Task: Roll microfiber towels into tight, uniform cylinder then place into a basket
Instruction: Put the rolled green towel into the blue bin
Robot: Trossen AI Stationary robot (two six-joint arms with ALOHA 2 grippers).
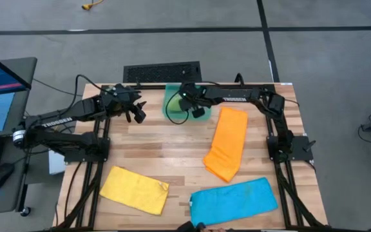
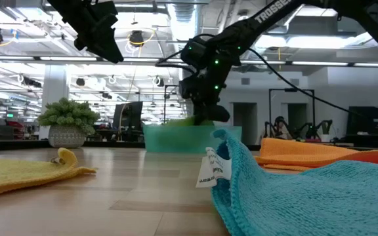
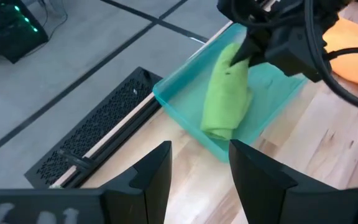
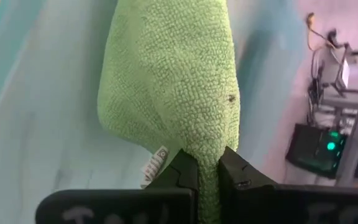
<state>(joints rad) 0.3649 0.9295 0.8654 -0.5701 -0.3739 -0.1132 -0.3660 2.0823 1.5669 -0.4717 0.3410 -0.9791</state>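
Observation:
A rolled green towel [image 3: 227, 93] lies inside the translucent teal basket [image 3: 180, 107] at the table's far middle. My right gripper [image 4: 208, 177] reaches down into the basket and is shut on the roll; it also shows as my right gripper [image 1: 197, 111] in the high view. My left gripper [image 3: 197, 168] hovers open to the left of the basket, above the table, with nothing between its fingers. Orange [image 1: 227, 143], yellow [image 1: 134, 189] and blue [image 1: 234, 198] towels lie flat on the table. My right gripper pinches a bunched part of the green towel [image 4: 207, 154] at one end of the roll between its two fingers [image 4: 182, 177], close to the white label. The fingers slant down from above and from the table's right. The roll's other end [image 3: 219, 129] lies in the basket.
A black slotted panel [image 1: 161, 72] lies just beyond the table's far edge, behind the basket. A spiky green plant in a pot [image 2: 67, 119] stands at the far left. Bare wood lies between the basket and the yellow towel.

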